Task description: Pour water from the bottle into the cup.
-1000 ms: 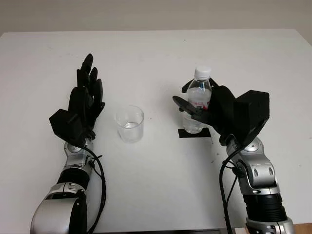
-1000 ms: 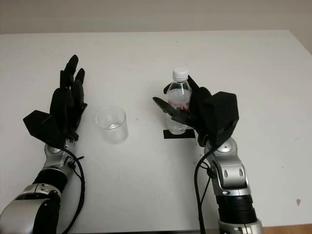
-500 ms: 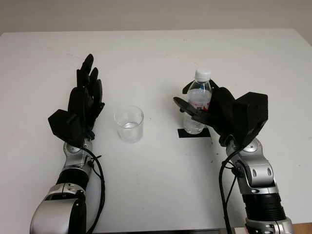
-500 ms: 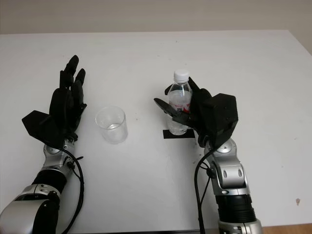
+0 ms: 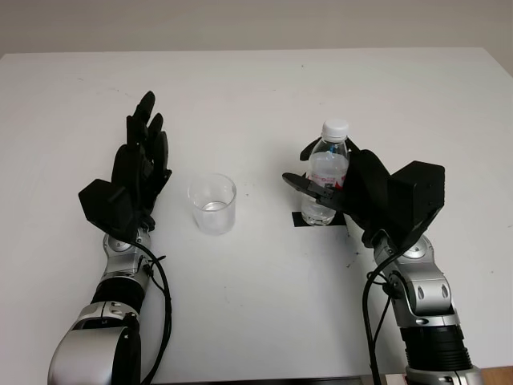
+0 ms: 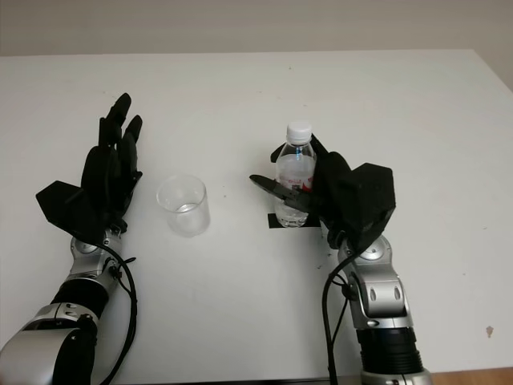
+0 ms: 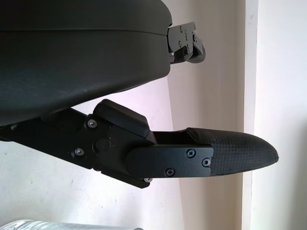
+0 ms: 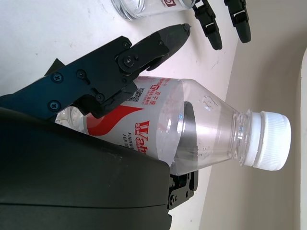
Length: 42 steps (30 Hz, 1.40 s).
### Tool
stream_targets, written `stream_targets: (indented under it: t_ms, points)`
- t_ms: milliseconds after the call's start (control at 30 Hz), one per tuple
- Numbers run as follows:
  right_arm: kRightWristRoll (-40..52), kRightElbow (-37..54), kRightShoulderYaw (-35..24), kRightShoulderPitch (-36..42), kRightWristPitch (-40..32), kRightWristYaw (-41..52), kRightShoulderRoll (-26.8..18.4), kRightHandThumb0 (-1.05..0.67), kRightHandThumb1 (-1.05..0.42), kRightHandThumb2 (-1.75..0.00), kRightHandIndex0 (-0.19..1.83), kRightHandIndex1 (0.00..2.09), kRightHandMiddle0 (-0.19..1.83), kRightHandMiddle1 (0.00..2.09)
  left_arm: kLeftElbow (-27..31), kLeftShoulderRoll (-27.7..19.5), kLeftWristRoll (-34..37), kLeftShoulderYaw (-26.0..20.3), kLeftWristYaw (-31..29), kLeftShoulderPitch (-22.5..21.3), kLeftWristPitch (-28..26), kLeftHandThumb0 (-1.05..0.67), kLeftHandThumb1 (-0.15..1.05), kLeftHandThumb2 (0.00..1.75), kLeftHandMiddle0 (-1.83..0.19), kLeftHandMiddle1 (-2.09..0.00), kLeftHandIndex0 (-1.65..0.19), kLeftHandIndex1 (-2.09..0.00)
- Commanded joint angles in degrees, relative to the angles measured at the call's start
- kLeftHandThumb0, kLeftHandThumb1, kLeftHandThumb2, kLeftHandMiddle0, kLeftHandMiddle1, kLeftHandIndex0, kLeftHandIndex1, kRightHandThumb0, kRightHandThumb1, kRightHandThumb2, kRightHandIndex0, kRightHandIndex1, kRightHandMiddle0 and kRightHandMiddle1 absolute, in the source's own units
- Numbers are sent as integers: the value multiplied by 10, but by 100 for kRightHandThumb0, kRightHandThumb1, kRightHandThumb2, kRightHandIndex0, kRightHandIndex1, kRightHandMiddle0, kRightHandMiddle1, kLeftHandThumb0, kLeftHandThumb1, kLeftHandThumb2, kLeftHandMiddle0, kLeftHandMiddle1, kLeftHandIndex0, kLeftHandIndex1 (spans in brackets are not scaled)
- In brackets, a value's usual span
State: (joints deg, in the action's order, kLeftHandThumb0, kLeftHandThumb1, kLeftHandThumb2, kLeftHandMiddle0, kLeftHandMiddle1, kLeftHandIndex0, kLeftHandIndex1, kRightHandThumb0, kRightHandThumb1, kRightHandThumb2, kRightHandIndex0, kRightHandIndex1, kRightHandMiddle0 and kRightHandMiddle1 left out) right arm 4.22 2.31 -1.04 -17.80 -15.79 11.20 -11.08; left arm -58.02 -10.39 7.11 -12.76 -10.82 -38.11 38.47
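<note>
The right hand (image 5: 337, 186) stayed closed around the clear plastic white-capped water bottle (image 5: 325, 178) — fingers wrapping its labelled body, base on the black square mat (image 5: 314, 219). The left hand (image 5: 138, 172) stayed open beside the clear plastic cup (image 5: 212, 204).

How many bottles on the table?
1. The bottle stands upright on the black mat, right of the cup, with the right robot hand closed around it; cap on.
</note>
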Motion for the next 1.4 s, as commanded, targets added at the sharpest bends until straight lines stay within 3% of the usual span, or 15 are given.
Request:
stream_targets:
  t_ms: [0, 300, 367, 467, 567, 700, 1000, 1367]
  points:
    - [0, 1, -4, 9, 8, 2, -3, -57, -103, -6, 105, 209, 52, 209, -5, 2, -1, 1, 0, 29, 0, -105, 105, 49, 19, -46, 19, -50]
    - [-6, 10, -3, 18, 9, -10, 0, -60, -92, -5, 59, 209, 24, 209, -8, -1, 1, -1, -8, 27, 1, -105, 105, 48, 19, -46, 19, -51]
    - [-10, 8, 1, 21, 23, -1, -9, -64, -90, -5, 6, 207, 0, 208, -8, -1, 2, -1, -8, 26, 1, -105, 105, 48, 19, -47, 19, -52]
    - [-23, 14, 6, 26, 29, 8, -20, -67, -88, -5, -16, 175, -17, 179, -9, -2, 0, -1, -9, 27, 4, -105, 105, 48, 19, -48, 19, -53]
    - [-24, 23, 4, 32, 24, 15, -24, -69, -85, -5, -19, 123, -19, 121, -9, -2, -1, 0, -9, 28, 3, -105, 105, 49, 19, -47, 19, -52]
    - [-16, 35, -3, 46, 24, 23, -27, -71, -83, -5, -19, 76, -18, 73, -7, -1, 0, 0, -10, 30, 1, -105, 105, 49, 19, -47, 19, -53]
    - [-24, 58, -5, 65, 12, 22, -32, -75, -85, -5, -8, 27, -3, 28, -8, 1, 0, 0, -9, 30, 4, -105, 105, 49, 19, -48, 19, -53]
    - [-10, 43, -7, 70, 32, 64, -48, -83, -86, -5, -19, 1, -19, 1, -8, 1, 1, 0, -10, 31, 6, -105, 105, 49, 19, -51, 19, -60]
